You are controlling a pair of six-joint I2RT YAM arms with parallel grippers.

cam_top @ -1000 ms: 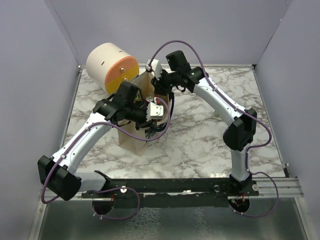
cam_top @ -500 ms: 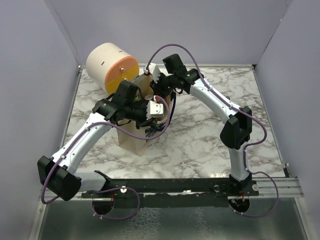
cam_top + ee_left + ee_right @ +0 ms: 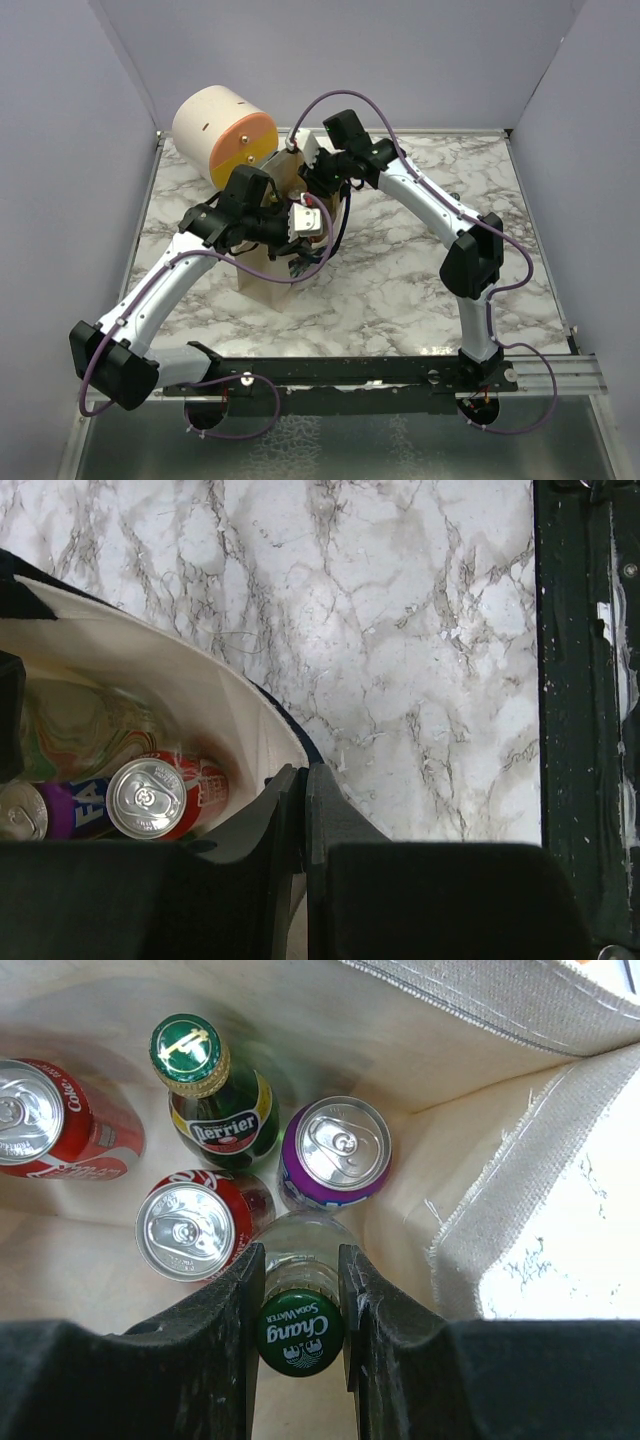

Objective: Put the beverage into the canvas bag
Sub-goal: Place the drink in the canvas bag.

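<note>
1. A beige canvas bag (image 3: 262, 285) with dark straps stands open on the marble table (image 3: 420, 270). It sits towards the table's far left corner, just in front of a cream-and-orange drum (image 3: 225, 135) lying on its side.
2. The right tool (image 3: 300, 1257) reaches down into the bag's mouth. Its two fingers are clamped on the neck of a clear glass bottle (image 3: 300, 1332) with a green cap that reads "Chang Soda Water".
3. This bottle is upright and inside the bag, among the other drinks. Its base is hidden, so it is unclear whether it rests on the bag's floor.
4. The right wrist view shows four other drinks in the bag:
   - a green Perrier bottle (image 3: 215, 1110) with a green cap
   - a purple can (image 3: 335, 1150) just beside the Perrier bottle
   - a red can (image 3: 190, 1230) just beside the held bottle
   - a Coke can (image 3: 50, 1125) further off, by the cloth wall
5. The left tool (image 3: 303, 775) has its fingers pressed together, pinching the bag's rim. Its camera looks down past the cream lining at the red and purple cans below.
</note>
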